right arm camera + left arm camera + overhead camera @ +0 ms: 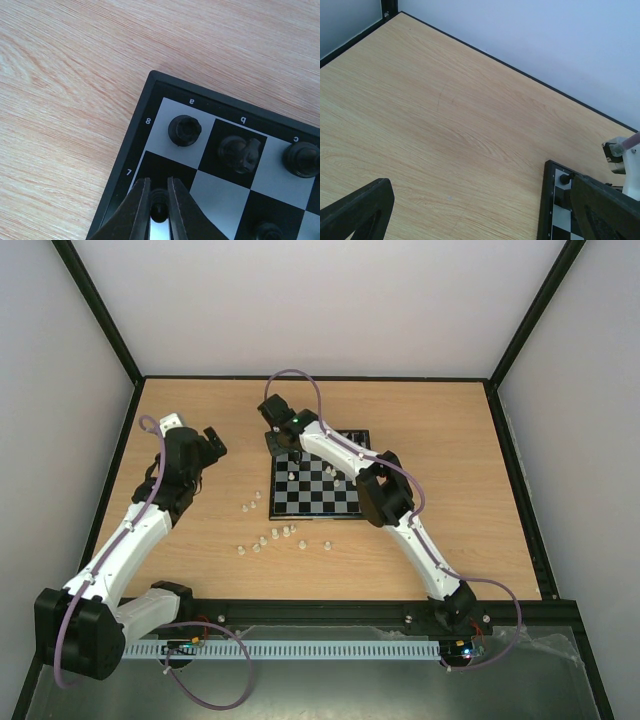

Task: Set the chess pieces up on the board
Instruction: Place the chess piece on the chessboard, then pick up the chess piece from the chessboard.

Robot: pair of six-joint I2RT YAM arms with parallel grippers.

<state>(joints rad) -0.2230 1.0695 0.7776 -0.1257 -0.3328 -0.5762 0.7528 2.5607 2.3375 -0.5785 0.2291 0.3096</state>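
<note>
The right gripper (158, 187) fills the bottom of its wrist view, its jaws drawn almost together and clamped on a tiny black pawn (159, 211). The pawn is over the edge square in the second row from the board's corner. Whether its base touches the square is hidden.

The tabletop (440, 440) carries the board (310, 502) at its middle, and the right arm reaches across that board to the far left corner. A low sweep on the way back could likely topple figures under it.

The left gripper (213, 443) hangs with jaws wide apart over bare wood, well apart from everything.

Most of the whitish chess pieces (287, 532) lie scattered off the board near its front left corner, a few are on the board.

A black rook (184, 130) stands on the corner square just beside the pawn. Jaws parting carelessly, or a pawn sticking to one finger, could tip either figure.
</note>
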